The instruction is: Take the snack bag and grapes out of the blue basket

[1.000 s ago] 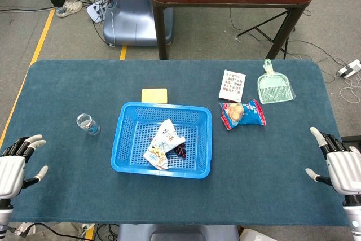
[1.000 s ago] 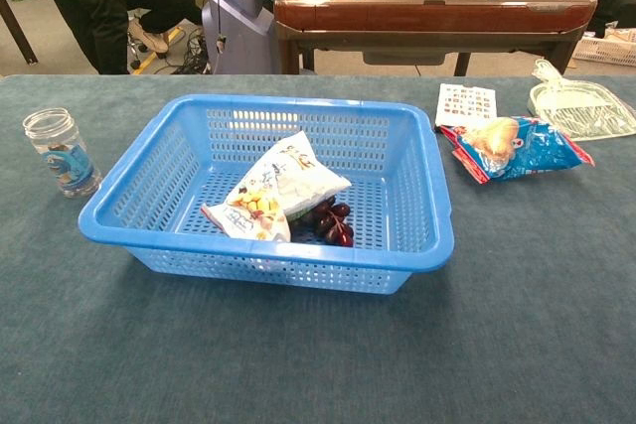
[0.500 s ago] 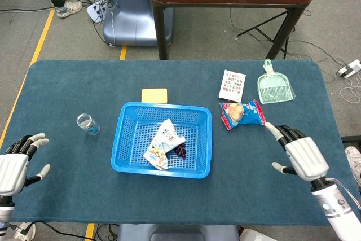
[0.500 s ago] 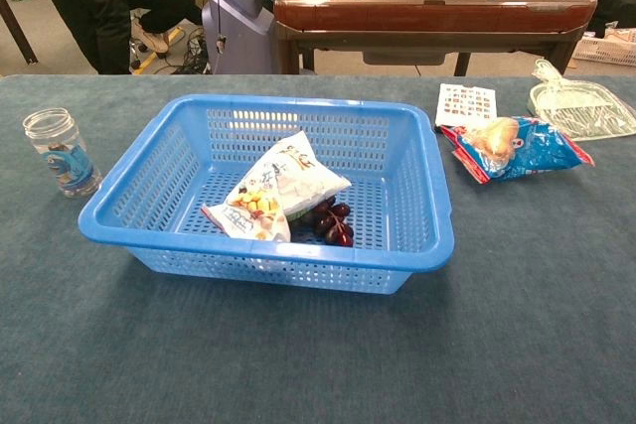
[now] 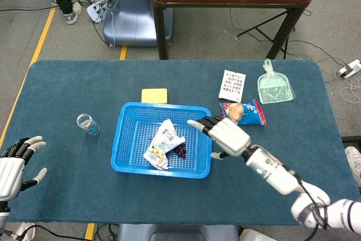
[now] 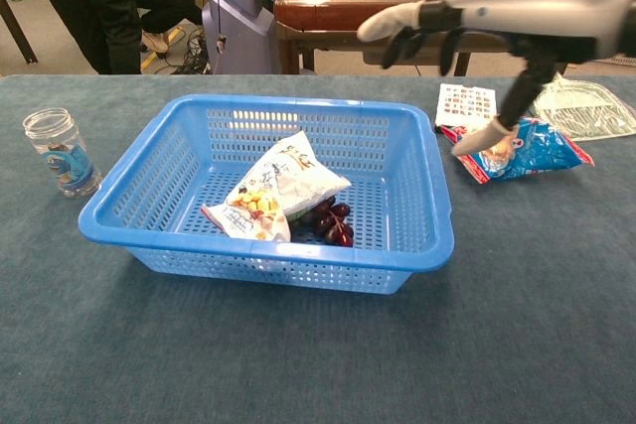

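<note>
A blue basket (image 5: 127,139) (image 6: 427,215) sits mid-table. Inside it lies a white snack bag (image 5: 162,143) (image 6: 278,192) with dark grapes (image 5: 180,151) (image 6: 331,223) beside and partly under its right edge. My right hand (image 5: 223,135) (image 6: 497,17) hovers open above the basket's right rim, fingers spread and pointing left, holding nothing. My left hand (image 5: 14,163) stays open at the table's front left corner, far from the basket, and shows only in the head view.
A small clear jar (image 5: 87,123) (image 6: 61,151) stands left of the basket. A blue snack packet (image 5: 243,113) (image 6: 517,148), a printed card (image 5: 232,85) (image 6: 465,104) and a green dustpan (image 5: 274,86) (image 6: 581,106) lie at the right. A yellow pad (image 5: 154,95) lies behind the basket.
My right hand has swept from the table's right edge leftward to above the basket's right rim, entering the chest view. The left hand barely moved. Basket contents are unchanged.
</note>
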### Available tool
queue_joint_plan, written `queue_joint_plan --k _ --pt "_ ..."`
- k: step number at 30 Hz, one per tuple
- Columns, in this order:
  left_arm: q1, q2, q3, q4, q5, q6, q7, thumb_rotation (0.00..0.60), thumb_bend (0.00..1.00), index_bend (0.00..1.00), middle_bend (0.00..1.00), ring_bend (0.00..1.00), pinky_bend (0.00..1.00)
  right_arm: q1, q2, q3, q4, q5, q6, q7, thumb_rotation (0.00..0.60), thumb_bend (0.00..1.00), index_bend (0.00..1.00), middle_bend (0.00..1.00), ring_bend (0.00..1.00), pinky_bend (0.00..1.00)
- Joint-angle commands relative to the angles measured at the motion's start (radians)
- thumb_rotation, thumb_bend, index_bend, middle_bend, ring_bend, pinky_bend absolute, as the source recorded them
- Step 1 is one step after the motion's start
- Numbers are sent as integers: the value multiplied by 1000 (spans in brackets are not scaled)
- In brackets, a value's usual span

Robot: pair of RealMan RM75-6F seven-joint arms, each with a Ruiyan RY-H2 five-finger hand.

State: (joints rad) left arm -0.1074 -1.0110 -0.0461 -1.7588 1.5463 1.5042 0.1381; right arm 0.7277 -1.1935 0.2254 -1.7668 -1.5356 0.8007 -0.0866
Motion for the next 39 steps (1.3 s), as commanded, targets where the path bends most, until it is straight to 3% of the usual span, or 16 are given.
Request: queue_joint_plan --k 1,8,12,18,22,23,25,27,29,33,39 --pt "2 4 3 -1 3 2 2 600 274 323 212 165 245 129 -99 48 74 87 -133 -50 600 0 10 146 106 290" --pt "6 8 8 -2 1 0 -3 600 274 323 213 164 245 297 -261 35 227 203 -279 -173 600 0 0 58 26 240" --pt "7 9 8 -3 2 3 -8 600 274 324 212 165 245 361 -365 28 333 280 -304 -219 600 0 0 25 0 200" --pt "17 8 11 4 -6 10 -22 600 274 325 212 165 245 434 -474 3 461 381 -327 -275 600 0 0 34 0 192" --pt "24 7 15 9 -9 14 -28 600 274 327 212 165 245 457 -525 -17 515 424 -302 -306 600 1 33 109 23 197" --pt "25 7 14 10 -10 16 -29 600 274 327 212 165 245 457 -537 -20 523 428 -291 -308 600 14 103 150 57 225" --pt "28 5 14 11 -11 20 -32 600 274 327 212 165 245 454 -553 -23 535 430 -272 -301 600 155 328 249 163 344" --pt "31 3 14 12 -11 25 -35 600 274 327 212 165 245 448 -566 -23 551 420 -249 -283 600 307 479 354 270 461" --pt "34 1 14 14 -12 28 -38 600 274 327 213 165 245 438 -573 -17 565 388 -205 -259 600 395 587 457 381 585" --pt "37 0 14 21 -13 31 -41 600 274 327 213 165 245 409 -542 6 546 329 -129 -179 600 459 644 546 494 725" --pt "39 0 10 27 -16 35 -48 600 274 327 212 165 245 346 -404 33 441 270 -30 -77 600 465 645 549 512 746"
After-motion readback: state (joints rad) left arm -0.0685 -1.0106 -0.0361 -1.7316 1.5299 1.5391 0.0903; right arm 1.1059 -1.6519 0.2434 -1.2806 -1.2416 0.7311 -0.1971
